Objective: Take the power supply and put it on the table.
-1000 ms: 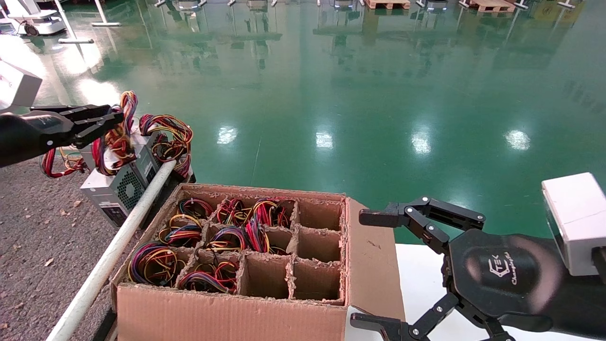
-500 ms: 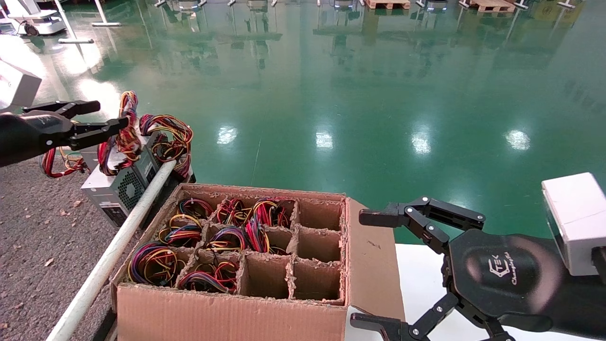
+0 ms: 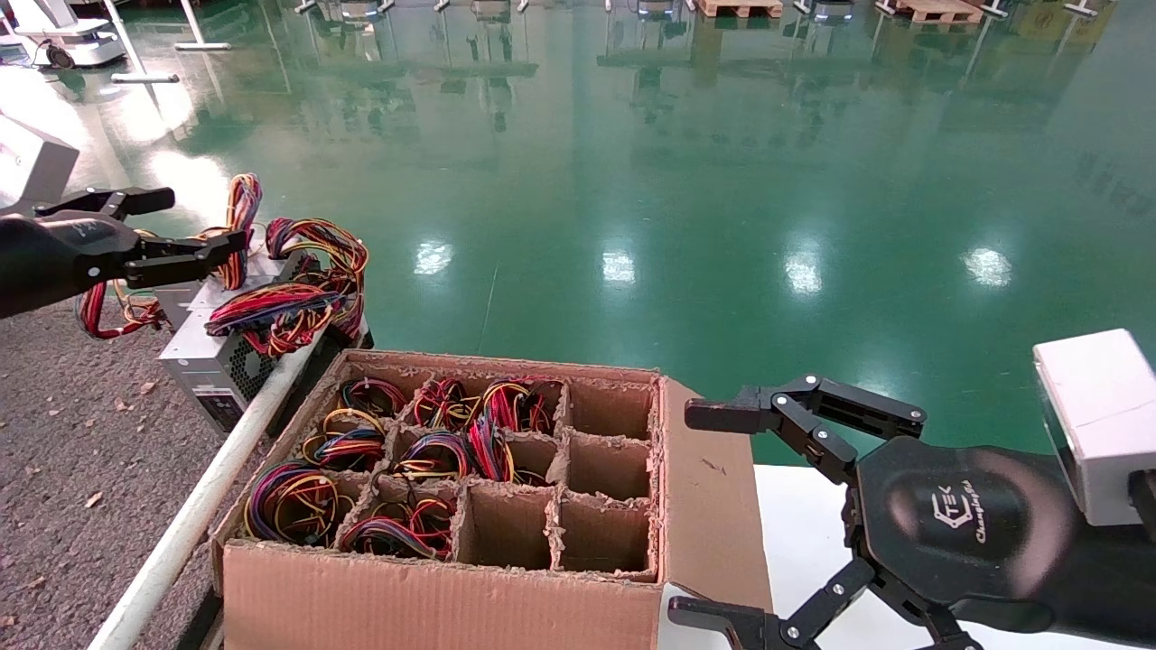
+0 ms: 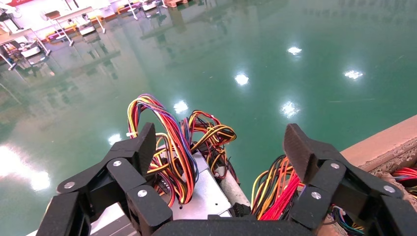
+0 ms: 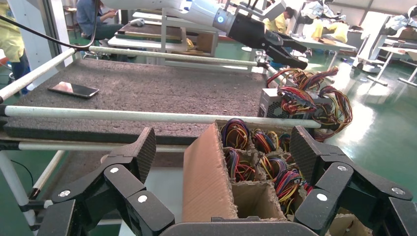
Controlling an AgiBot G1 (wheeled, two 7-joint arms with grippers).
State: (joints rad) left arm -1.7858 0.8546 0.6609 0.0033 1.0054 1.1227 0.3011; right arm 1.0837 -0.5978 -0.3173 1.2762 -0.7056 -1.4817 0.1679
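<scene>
Left tool [image 3: 185, 224]: fingers spread wide, gripping nothing
Power supply [image 3: 209, 348]: just below left tool, resting on tabletop [image 3: 63, 469] beside white rail [image 3: 203, 506], wire bundle draped over it
Right tool [image 3: 713, 519]: spread wide, parked beside carton [image 3: 433, 587]

Power supply [image 3: 209, 348] partly behind rail [image 3: 194, 511]

Factory or robot-lab hall, glossy green epoxy floor [image 3: 686, 162], wooden pallets [image 3: 935, 9] at far side, rows of white-railed work tables [image 5: 147, 86], seated staff in yellow [image 5: 278, 22], divided cardboard carton [image 3: 470, 506] of wired units
</scene>
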